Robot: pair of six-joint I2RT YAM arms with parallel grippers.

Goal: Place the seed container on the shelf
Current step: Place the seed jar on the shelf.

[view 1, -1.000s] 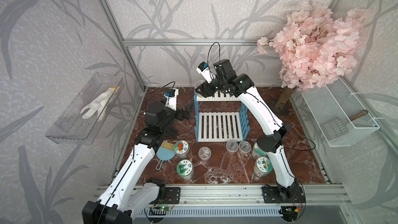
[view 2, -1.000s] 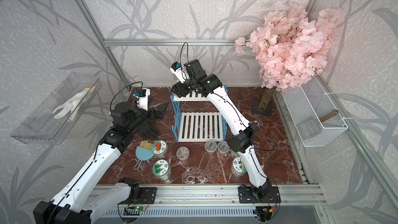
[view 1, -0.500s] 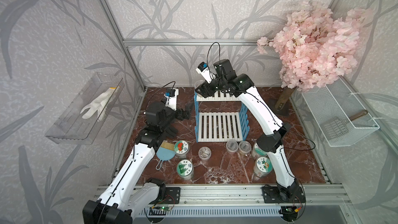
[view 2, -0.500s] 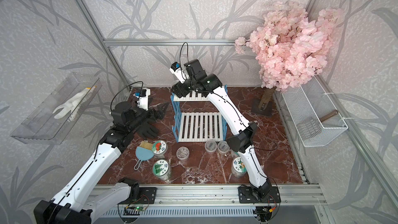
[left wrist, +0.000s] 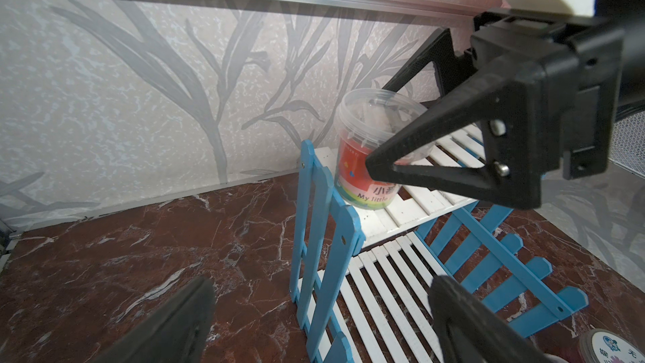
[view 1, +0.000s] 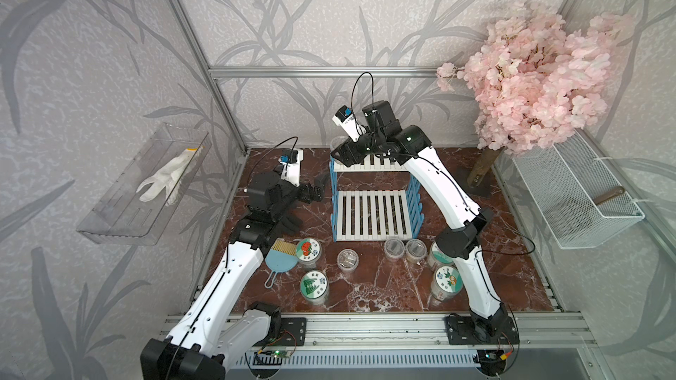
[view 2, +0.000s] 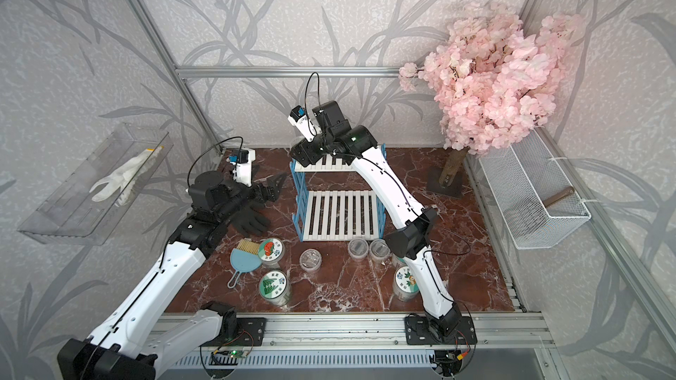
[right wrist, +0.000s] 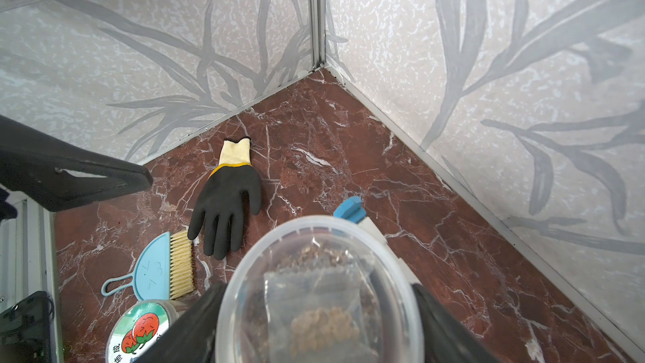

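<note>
Release is judged in hand: seed container (left wrist: 350, 162) rests on shelf (view 1: 371, 210), top-view centre, flanked by right end effector (view 1: 338, 151), grip undeterminable; straight withdrawal is required.

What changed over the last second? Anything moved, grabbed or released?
Nothing visibly changed. The right gripper sits around the seed container, which stands on the upper tier of the shelf; whether it is gripping cannot be told. The left gripper hangs open beside the shelf. The jars, brush and black glove lie as before.
</note>
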